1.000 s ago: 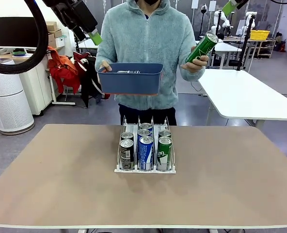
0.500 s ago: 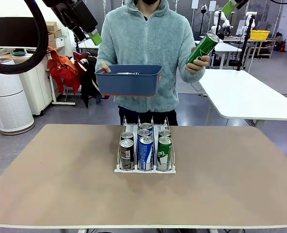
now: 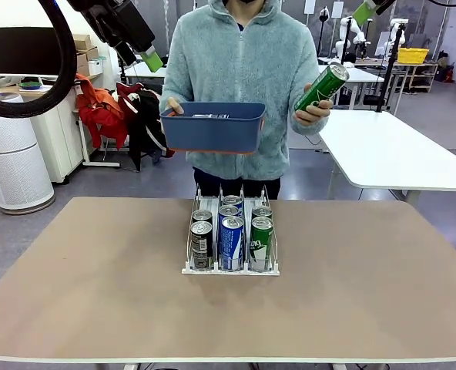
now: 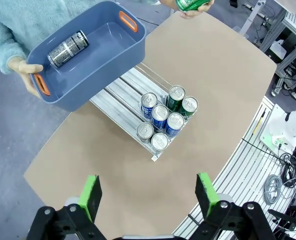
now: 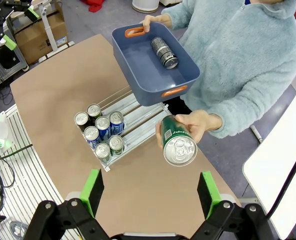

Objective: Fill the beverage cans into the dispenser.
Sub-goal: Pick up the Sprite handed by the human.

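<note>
Left gripper point(image 4: 150, 196): high above table point(image 4: 113, 165), pointing down, jaws spread wide, empty. Right gripper point(image 5: 150, 194): likewise raised, jaws wide apart, nothing held. Dispenser point(image 4: 122, 97): mid-table, seven cans point(image 4: 160, 115), two per outer lane, three in middle lane, at end nearest robot. Tub point(image 4: 113, 45): held in air beyond far end of dispenser by one hand point(image 4: 19, 67), one black can point(image 4: 68, 49) lying inside. Green can point(image 5: 178, 142): gripped in other hand point(image 5: 200, 122), tilted, clear of dispenser

Front view: slightly above table point(image 3: 74, 293), robot's side, facing across toward person point(image 3: 239, 69); dispenser point(image 3: 229, 270) centred, near. Left wrist view: high overhead, steep downward look, person at upper left. Right wrist view: high overhead, person at upper right. All three share dispenser, blue tub point(image 3: 212, 131), green can point(image 3: 322, 86).
</note>
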Controlling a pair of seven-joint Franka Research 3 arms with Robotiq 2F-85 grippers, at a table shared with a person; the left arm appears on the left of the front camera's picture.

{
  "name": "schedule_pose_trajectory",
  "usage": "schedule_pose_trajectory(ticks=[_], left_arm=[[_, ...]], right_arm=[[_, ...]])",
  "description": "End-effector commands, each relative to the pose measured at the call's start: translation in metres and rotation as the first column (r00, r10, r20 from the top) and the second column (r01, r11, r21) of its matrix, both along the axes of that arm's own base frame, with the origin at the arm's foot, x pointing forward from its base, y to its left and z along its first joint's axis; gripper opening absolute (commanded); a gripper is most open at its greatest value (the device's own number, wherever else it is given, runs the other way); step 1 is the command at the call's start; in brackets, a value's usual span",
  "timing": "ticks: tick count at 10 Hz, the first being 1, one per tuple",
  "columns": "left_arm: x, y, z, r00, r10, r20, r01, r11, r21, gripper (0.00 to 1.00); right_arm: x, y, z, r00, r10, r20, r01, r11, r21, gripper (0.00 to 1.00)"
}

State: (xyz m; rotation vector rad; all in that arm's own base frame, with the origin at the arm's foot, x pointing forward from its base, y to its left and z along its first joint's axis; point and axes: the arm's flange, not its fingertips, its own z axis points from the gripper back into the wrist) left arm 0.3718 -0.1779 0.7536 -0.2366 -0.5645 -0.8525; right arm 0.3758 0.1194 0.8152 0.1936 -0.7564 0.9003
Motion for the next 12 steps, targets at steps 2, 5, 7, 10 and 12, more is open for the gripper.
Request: schedule_pose_trajectory(ticks=[2, 5, 7, 10, 12], left_arm=[[0.000, 0.001, 0.001, 1.000, -0.002, 0.001, 0.002, 1.000, 0.000, 1.00], [0.000, 0.001, 0.001, 1.000, -0.002, 0.001, 0.002, 1.000, 0.000, 1.00], [0.000, 0.001, 0.001, 1.000, -0.002, 0.001, 0.002, 1.000, 0.000, 1.00], [0.000, 0.001, 0.001, 1.000, -0.002, 0.001, 0.002, 1.000, 0.000, 1.00], [0.000, 0.001, 0.001, 1.000, -0.002, 0.001, 0.002, 1.000, 0.000, 1.00]], right_arm=[[-0.001, 0.000, -0.002, 1.000, 0.003, -0.002, -0.003, 1.000, -0.007, 1.00], [-0.001, 0.000, -0.002, 1.000, 0.003, -0.002, -0.003, 1.000, -0.007, 1.00], [-0.001, 0.000, -0.002, 1.000, 0.003, -0.002, -0.003, 1.000, -0.007, 1.00], [0.017, -0.004, -0.012, 0.998, -0.059, -0.005, 0.059, 0.998, 0.036, 1.00], [0.036, -0.018, -0.019, 0.996, -0.076, -0.046, 0.077, 0.997, 0.023, 1.00]])
